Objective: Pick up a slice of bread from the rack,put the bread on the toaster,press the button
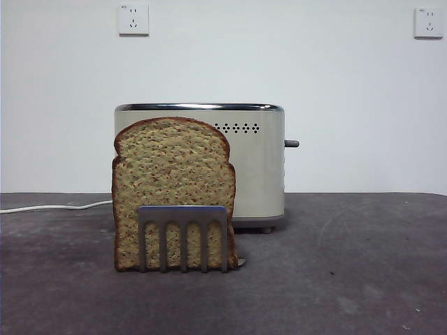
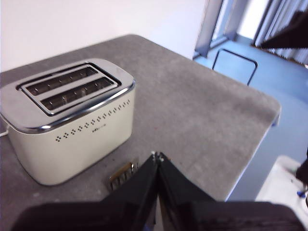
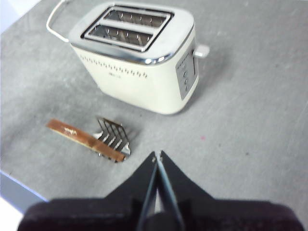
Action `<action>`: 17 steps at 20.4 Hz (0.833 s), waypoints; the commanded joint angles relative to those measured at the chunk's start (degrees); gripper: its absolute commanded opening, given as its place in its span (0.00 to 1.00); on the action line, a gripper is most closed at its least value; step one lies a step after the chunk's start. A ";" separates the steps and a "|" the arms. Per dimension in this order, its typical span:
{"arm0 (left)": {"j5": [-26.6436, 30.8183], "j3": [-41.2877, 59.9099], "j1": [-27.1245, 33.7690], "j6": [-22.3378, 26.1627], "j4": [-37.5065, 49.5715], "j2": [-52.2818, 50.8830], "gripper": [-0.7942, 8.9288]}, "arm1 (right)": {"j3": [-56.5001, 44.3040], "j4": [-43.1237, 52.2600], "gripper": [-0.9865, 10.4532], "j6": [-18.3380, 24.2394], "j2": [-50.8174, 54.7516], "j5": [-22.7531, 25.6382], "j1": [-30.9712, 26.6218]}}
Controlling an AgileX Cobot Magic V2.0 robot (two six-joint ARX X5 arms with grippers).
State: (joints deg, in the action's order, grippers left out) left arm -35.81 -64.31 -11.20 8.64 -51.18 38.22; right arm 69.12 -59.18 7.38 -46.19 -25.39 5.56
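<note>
Jaws clenched on both my grippers; the slice of bread (image 1: 173, 188) before the toaster (image 1: 255, 164) could topple off the rack (image 1: 183, 237) if nudged.

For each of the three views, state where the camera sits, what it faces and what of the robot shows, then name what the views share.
Front view: low, at table height, looking level at the slice of bread standing in the rack before the toaster; no robot part shows.
Left wrist view: above, looking down on the toaster's slots; left gripper, jaws shut.
Right wrist view: above, facing toaster, rack and bread edge-on; right gripper, jaws shut.
Shared: all three show toaster and rack.
</note>
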 commanded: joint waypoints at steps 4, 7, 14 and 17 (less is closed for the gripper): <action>0.79 0.09 -1.55 2.38 0.13 1.92 0.50 | 0.07 -0.04 0.08 0.68 -0.31 -0.17 0.59; 2.86 0.09 -4.15 6.45 0.76 3.21 0.72 | 0.07 -0.04 0.08 0.68 -0.33 -0.17 0.59; 16.04 0.09 -20.22 17.92 0.61 14.53 0.72 | 0.07 -0.13 0.08 0.68 -1.75 -0.20 0.59; 23.65 0.09 -26.25 21.70 1.64 20.76 0.72 | 0.07 -0.11 0.08 0.68 -2.10 -0.22 0.59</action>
State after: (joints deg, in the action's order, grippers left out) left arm -12.51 -64.29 -37.21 27.97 -49.95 58.72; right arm 69.14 -59.44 7.53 -48.21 -25.41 6.04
